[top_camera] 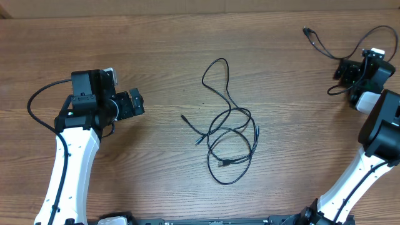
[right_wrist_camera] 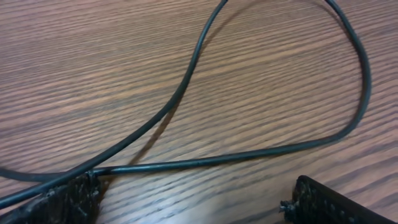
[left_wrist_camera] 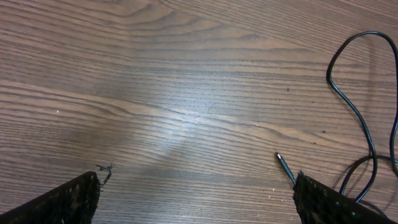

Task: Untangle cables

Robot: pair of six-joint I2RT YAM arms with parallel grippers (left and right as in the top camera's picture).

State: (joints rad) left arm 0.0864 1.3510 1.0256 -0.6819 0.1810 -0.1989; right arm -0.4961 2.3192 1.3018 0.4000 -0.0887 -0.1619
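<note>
Lying tangled, cables (top_camera: 230, 130), left pincer (top_camera: 138, 103), right pincer (top_camera: 342, 71) both gaping.

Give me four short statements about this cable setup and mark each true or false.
1. The left gripper and the right gripper both stand open. True.
2. A tangle of cables lies mid-table, between the two grippers. True.
3. The left gripper is clamped on a plug. False: it is open and holds nothing; a plug tip lies loose on the table in front of it.
4. Every cable is part of that one tangle. False: a separate cable lies apart at the far right, by the right gripper.
</note>
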